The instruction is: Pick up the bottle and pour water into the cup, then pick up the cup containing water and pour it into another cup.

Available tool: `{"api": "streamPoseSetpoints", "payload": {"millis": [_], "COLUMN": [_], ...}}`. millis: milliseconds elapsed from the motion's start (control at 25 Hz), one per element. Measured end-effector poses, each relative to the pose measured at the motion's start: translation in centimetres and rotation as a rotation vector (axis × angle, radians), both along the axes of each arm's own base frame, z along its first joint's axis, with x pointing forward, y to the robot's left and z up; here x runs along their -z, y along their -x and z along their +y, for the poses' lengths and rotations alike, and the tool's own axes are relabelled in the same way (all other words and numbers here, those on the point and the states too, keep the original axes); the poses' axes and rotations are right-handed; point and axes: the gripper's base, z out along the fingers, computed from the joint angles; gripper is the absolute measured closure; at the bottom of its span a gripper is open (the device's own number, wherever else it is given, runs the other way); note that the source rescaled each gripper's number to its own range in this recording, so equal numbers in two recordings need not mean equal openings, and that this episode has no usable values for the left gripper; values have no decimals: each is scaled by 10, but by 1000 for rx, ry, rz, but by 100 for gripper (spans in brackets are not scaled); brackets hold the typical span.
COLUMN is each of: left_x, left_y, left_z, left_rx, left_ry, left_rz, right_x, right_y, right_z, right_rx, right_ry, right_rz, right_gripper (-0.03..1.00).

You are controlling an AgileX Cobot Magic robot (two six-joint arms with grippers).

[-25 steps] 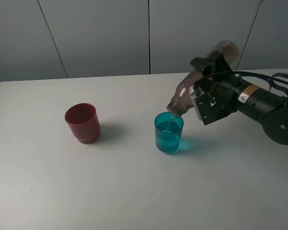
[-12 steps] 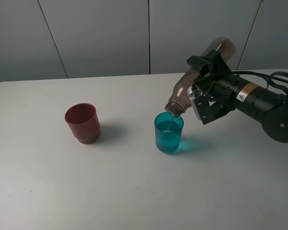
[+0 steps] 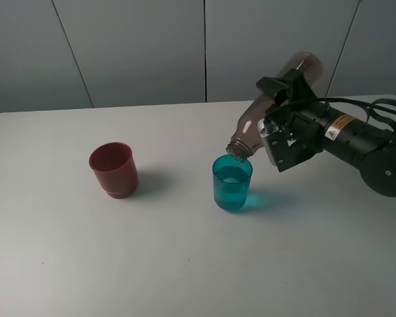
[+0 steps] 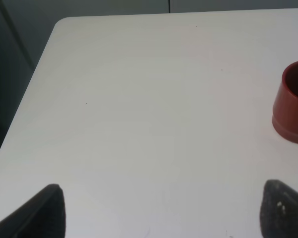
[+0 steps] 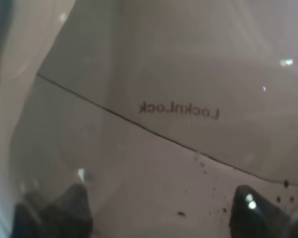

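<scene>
Right of centre in the high view, the cup (image 3: 232, 183) holds water. The bottle (image 3: 252, 123) tilts neck-down just above its rim, clamped in the right gripper (image 3: 281, 109). Another cup (image 3: 113, 169) stands well apart, left of centre on the table (image 3: 185, 264). Only the left wrist view shows the left gripper (image 4: 166, 213), fingers apart, well away from that red cup.

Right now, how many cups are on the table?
2. The red cup stands at left in the high view; the teal cup near the middle, under the tilted bottle. None appears hidden.
</scene>
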Motion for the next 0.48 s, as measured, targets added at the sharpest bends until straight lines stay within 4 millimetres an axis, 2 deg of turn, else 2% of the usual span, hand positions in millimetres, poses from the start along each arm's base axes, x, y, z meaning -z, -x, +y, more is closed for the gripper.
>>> {"api": "streamPoseSetpoints", "payload": {"millis": [200,480], "left_x": [0,0], "left_y": [0,0], "left_z": [0,0], "left_rx": [0,0], "left_ry": [0,0], "left_rz": [0,0], "right_x": [0,1], "right_y": [0,1], "right_z": [0,1], "right_rx": [13,64], "right_ry": [-111,-516], "right_rz": [67,327], "right_gripper": [97,97]}}
